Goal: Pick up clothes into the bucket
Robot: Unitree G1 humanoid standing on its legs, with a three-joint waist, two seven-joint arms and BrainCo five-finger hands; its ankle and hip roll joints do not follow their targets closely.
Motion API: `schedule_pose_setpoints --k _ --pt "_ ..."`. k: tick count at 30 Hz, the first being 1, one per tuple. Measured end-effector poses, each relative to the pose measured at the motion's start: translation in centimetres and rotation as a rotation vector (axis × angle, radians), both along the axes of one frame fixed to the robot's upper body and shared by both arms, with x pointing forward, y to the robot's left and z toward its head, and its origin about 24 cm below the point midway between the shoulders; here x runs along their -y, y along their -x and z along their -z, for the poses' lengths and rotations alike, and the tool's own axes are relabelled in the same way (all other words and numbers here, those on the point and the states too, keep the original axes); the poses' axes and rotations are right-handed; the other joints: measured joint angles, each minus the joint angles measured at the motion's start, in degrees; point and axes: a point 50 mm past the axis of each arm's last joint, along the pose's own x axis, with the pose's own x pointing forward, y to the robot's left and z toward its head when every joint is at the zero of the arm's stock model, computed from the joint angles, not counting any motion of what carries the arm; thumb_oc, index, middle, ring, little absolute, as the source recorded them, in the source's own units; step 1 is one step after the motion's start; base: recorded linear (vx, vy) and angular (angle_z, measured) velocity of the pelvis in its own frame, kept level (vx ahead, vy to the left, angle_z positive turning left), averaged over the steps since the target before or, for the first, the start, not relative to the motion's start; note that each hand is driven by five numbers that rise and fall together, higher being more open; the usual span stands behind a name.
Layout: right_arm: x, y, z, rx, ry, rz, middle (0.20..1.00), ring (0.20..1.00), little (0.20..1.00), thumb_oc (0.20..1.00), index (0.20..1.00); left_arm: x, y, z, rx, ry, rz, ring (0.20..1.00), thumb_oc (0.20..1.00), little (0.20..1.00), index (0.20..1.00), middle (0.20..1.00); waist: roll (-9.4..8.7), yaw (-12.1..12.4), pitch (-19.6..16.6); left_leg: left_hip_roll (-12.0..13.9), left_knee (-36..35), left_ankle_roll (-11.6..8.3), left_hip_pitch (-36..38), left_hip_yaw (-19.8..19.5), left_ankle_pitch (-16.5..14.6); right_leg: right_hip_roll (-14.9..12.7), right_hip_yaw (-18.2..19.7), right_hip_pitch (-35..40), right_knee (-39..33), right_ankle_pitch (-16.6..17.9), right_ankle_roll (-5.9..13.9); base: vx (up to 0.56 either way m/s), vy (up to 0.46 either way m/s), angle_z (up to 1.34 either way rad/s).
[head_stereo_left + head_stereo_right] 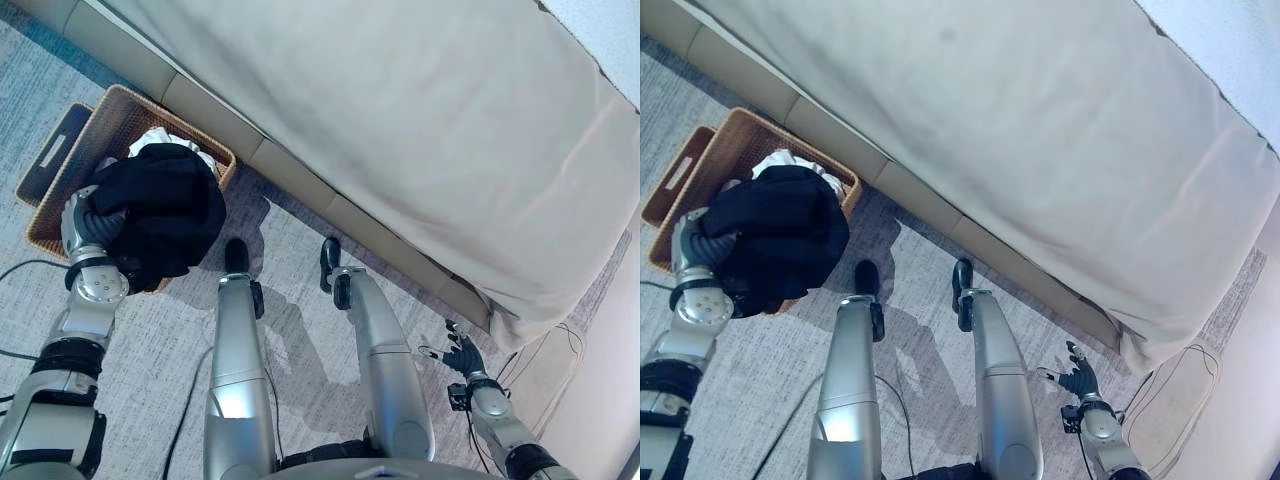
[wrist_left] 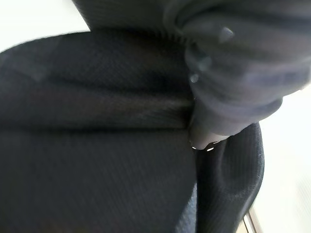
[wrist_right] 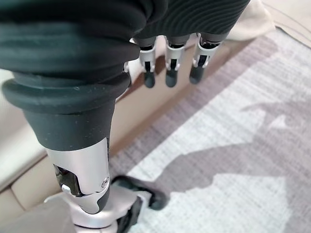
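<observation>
Carpet [image 1: 300, 340] runs beside a bed [image 1: 400, 120]. Black cloth [image 1: 165, 205] hangs from the left hand [image 1: 85, 215] over the basket [image 1: 110, 120], fingers hidden. Right hand [image 1: 463, 355] hangs relaxed.

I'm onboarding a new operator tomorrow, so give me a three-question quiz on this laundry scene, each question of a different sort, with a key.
1. True or false: the black garment lies flat on the carpet, away from the wicker basket.
2. Multiple choice: what shows in the basket behind the black garment? A) a white cloth B) a red towel C) a pair of shoes
3. Short answer: which hand hangs low beside the bed, holding nothing?

Key
1. False: it bunches over the basket's near edge, against the left hand.
2. A, the white cloth.
3. The right hand, fingers relaxed above the carpet.
</observation>
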Motion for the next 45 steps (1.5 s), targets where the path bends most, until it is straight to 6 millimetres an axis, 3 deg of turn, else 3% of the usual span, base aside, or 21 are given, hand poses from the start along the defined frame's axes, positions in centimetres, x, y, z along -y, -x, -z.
schedule_pose_setpoints --k 3,5,12,20,31,32,33,34,39,45 --pt "-0.1 0.1 0.1 -0.001 -0.004 0.004 1.000 1.000 1.000 1.000 1.000 0.1 0.1 0.5 0.140 0.234 -0.076 0.200 0.200 0.200 0.200 0.200 0.00 0.0 0.0 0.0 0.5 0.06 -0.3 0.0 -0.2 0.0 0.0 -0.4 0.8 -0.4 -0.06 0.01 -0.025 0.02" --pt "-0.2 0.2 0.1 -0.004 0.002 0.010 1.000 1.000 1.000 1.000 1.000 0.6 0.3 1.2 0.376 0.582 -0.148 0.200 0.200 0.200 0.200 0.200 -0.05 0.1 0.0 -0.1 1.1 0.12 -0.3 -0.1 -0.3 -0.2 -0.1 -0.5 1.8 -1.1 -0.11 0.01 -0.035 0.06" --pt "-0.2 0.4 0.3 -0.009 0.013 0.022 1.000 1.000 1.000 1.000 1.000 1.5 0.5 -0.1 0.780 0.945 -0.205 0.200 0.200 0.200 0.200 0.200 -0.10 0.2 -0.1 0.1 1.1 0.03 0.0 -0.4 -0.4 -0.1 -0.3 -0.5 2.3 -1.3 -0.38 0.00 -0.003 0.01" --pt "-0.3 1.2 0.8 -0.038 0.015 0.018 1.000 1.000 1.000 1.000 1.000 0.1 1.4 -0.7 0.947 1.035 -0.285 0.200 0.200 0.200 0.200 0.200 -0.10 0.2 -0.1 0.2 0.9 -0.25 2.1 -0.2 -0.6 0.0 -0.2 1.3 2.4 -1.5 -0.66 0.00 0.000 0.00" --pt "-0.4 1.1 0.6 -0.031 0.022 0.005 1.000 1.000 1.000 1.000 1.000 -0.4 1.3 1.0 0.803 1.011 -0.309 0.200 0.200 0.200 0.200 0.200 -0.10 0.3 -0.1 0.2 0.9 -0.42 2.1 -0.2 -0.7 -0.1 -0.2 1.2 2.5 -1.5 -0.68 0.00 0.000 0.00" --pt "-0.4 1.0 0.6 -0.030 0.022 0.004 1.000 1.000 1.000 1.000 1.000 -0.4 1.3 1.3 0.768 1.001 -0.299 0.369 0.369 0.369 0.369 0.369 -0.10 0.3 -0.1 0.2 0.8 -0.42 2.1 -0.2 -0.7 0.0 -0.2 1.2 2.4 -1.5 -0.68 0.00 0.000 0.00" --pt "-0.4 1.0 0.6 -0.029 0.021 0.004 1.000 1.000 1.000 1.000 1.000 -0.4 1.3 1.4 0.751 0.998 -0.296 0.467 0.467 0.467 0.467 0.467 -0.10 0.3 -0.1 0.2 0.8 -0.42 2.1 -0.1 -0.7 0.0 -0.2 1.2 2.4 -1.5 -0.68 0.00 0.000 0.00" --pt "-0.4 1.0 0.6 -0.028 0.021 0.003 1.000 1.000 1.000 1.000 1.000 -0.4 1.2 1.6 0.729 0.999 -0.294 1.000 1.000 1.000 1.000 1.000 -0.10 0.3 -0.1 0.2 0.8 -0.43 2.1 -0.1 -0.7 0.0 -0.2 1.2 2.4 -1.5 -0.68 0.00 0.000 0.00" --pt "-0.4 0.9 0.6 -0.032 0.018 -0.003 1.000 1.000 1.000 1.000 1.000 -0.5 1.1 3.8 0.484 0.958 -0.235 1.000 1.000 1.000 1.000 1.000 -0.09 0.2 -0.1 0.2 0.8 -0.46 2.0 0.0 -0.7 0.1 0.0 1.0 2.3 -1.5 -0.68 0.00 0.042 -0.02" --pt "-0.3 0.8 0.6 -0.049 0.017 -0.009 1.000 1.000 1.000 1.000 1.000 -0.1 0.7 4.4 0.288 0.845 -0.141 1.000 1.000 1.000 1.000 1.000 -0.07 0.4 -0.1 0.2 0.7 -0.56 1.9 0.1 -0.8 0.1 0.4 0.7 2.2 -1.5 -0.68 -0.01 0.040 -0.02"
